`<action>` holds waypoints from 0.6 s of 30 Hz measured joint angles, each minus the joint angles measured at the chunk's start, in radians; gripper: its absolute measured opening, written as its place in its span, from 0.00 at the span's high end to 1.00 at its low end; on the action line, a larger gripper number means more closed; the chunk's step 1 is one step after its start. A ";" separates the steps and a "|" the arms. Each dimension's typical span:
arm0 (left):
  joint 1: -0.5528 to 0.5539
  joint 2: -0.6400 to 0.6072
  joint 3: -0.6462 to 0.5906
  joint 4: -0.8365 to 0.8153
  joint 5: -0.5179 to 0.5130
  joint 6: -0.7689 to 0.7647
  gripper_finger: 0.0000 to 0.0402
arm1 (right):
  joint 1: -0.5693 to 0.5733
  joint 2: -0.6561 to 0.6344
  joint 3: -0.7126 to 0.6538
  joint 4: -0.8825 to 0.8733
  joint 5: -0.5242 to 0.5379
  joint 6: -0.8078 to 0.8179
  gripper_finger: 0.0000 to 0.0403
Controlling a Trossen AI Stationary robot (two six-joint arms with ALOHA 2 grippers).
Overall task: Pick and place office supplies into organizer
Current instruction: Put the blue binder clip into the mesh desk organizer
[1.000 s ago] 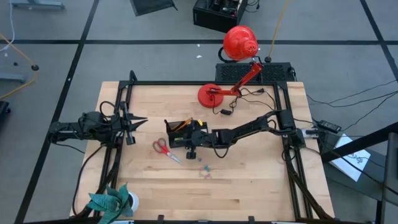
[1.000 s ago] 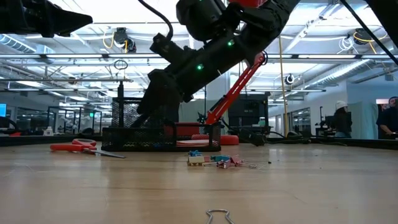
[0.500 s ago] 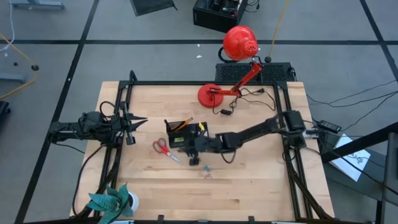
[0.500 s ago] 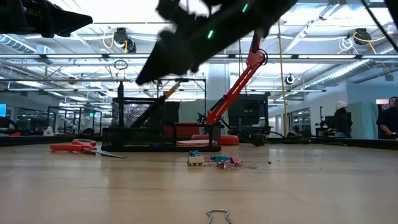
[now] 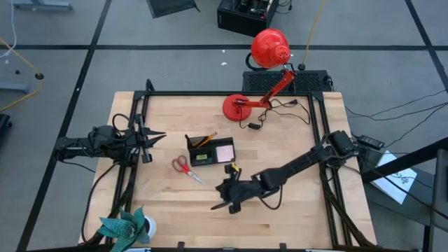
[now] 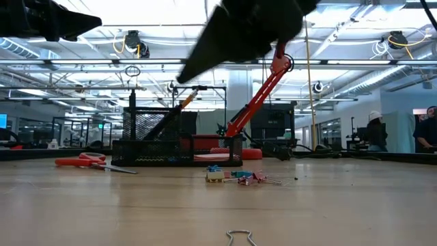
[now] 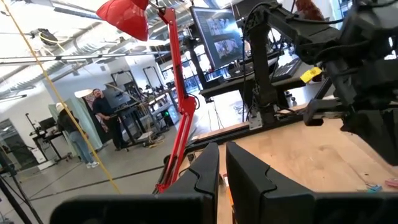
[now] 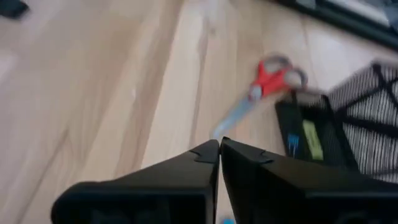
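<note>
Organizer, high view: we see the black mesh organizer tray (image 5: 208,150) mid-tabletop, red-handled scissors (image 5: 183,166) just beside it; right claw (image 5: 222,206) shut and empty, arm stretched low.
Low view: small blue and pink clips (image 6: 237,176) loose; we judge them next.
Left wrist view: left claw (image 7: 222,176) narrow, parked aside.
Right wrist view: fingertips (image 8: 208,154) meet, open before descending.

Setting: robotics lab in an open-plan industrial hall. Evidence: butcher-block table (image 5: 280,210) held in a black metal frame (image 5: 231,94), standing on a smooth grey floor marked with dark lines. Beyond the table, exposed ceiling trusses (image 6: 89,65) with ducts and strip lighting; glass-walled bays at its far side. Beside the table, a monitor on a stand (image 7: 217,34) and black equipment racks. People (image 7: 74,134) stand at workbenches well beyond the table. Cables (image 5: 413,108) trail across the floor just beside it.
</note>
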 joint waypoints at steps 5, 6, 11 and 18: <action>0.000 0.000 0.000 -0.001 0.000 0.000 0.91 | 0.018 -0.001 -0.072 -0.015 0.005 0.097 0.99; 0.000 0.000 0.000 0.000 0.000 0.000 0.91 | 0.018 -0.001 -0.094 -0.017 0.004 0.118 0.99; 0.000 0.000 0.000 0.000 0.000 -0.001 0.91 | 0.017 0.001 -0.206 0.027 0.006 0.187 1.00; 0.000 0.000 0.000 0.000 0.000 -0.001 0.91 | 0.021 -0.031 -0.373 0.236 0.003 0.208 1.00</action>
